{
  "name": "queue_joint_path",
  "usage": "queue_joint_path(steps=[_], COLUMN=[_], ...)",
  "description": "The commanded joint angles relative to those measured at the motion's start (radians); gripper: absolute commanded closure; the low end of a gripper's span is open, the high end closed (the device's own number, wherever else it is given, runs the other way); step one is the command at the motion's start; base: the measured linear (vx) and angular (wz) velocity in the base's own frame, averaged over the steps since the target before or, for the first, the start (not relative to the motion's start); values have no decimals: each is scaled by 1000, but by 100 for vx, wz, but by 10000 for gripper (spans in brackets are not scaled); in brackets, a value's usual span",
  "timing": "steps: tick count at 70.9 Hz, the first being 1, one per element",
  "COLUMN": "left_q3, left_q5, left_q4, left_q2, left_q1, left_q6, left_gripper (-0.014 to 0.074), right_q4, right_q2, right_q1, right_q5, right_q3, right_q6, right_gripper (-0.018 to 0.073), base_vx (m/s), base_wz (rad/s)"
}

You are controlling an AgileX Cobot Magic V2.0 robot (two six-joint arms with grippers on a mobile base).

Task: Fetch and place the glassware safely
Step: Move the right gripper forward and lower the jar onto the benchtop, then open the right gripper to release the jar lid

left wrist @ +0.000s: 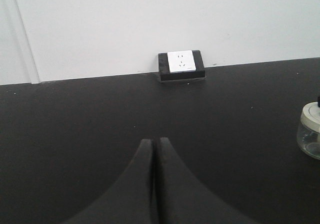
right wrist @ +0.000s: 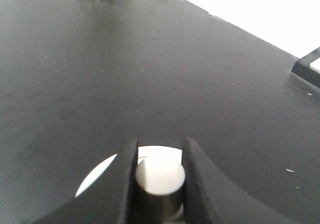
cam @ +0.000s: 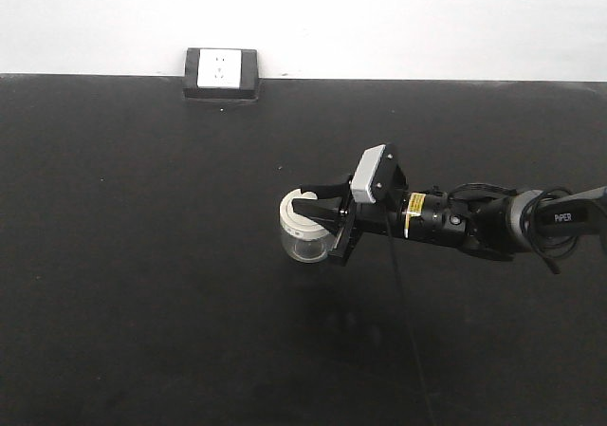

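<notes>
- Right tool is on the glass jar mid-bench, reaching in from the right; in the right wrist view its two dark fingers sit either side of the lid's knob, pinching it
- The cream lid shows below the fingers; the clear body reads plainly in the front view, standing upright on the black bench
- Left tool hangs idle over bare bench, fingers pressed together, nothing between them; the jar peeks in at the right edge of its view
- A wall socket block sits at the bench's far edge, well apart from the action
- Progress, as I judge it: the grasp looks made; whether the jar is lifted I cannot tell; carrying and setting down remain
- A knob-only hold risks the lid pulling free
</notes>
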Motion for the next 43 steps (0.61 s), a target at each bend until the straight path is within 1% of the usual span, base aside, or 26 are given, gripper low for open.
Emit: queue_joint_path(steps=[1, 13, 21, 25, 32, 34, 39, 41, 43], left_q3=[-30, -30, -30, -30, -30, -30, -30, -30, -30], left_q5=[-67, -67, -67, -67, -67, -67, -67, -67, -67], left_q4=[-10, -10, -10, -10, -10, -10, -10, -10, -10], left_q2=[18, 18, 18, 18, 18, 18, 18, 18, 18], left_q1=[-1, -1, -1, -1, -1, -1, -1, -1, -1], left_q6=[-3, -3, -3, -3, -3, -3, -3, -3, -3], left_gripper=[603, 603, 603, 603, 603, 603, 603, 603, 603], right_q4=[51, 51, 51, 51, 51, 55, 64, 69, 75], right_q2=[-61, -61, -61, -61, -61, -61, -61, -61, -61], right_q1=[-6, -6, -6, -6, -6, -6, -6, -6, -6], right_q5=[-68, -67, -67, -67, -66, -63, -56, -54, -51], right_q3=[-28, -28, -28, -28, -28, -28, -28, -28, -28], right_q6=[-12, -11, -11, -10, -10, -10, -10, -10, -10], right_gripper=[560, 540, 470, 416, 281, 220, 118, 58, 25], base_vx=[0, 0, 0, 0, 0, 0, 0, 0, 0], base_wz=[0, 0, 0, 0, 0, 0, 0, 0, 0])
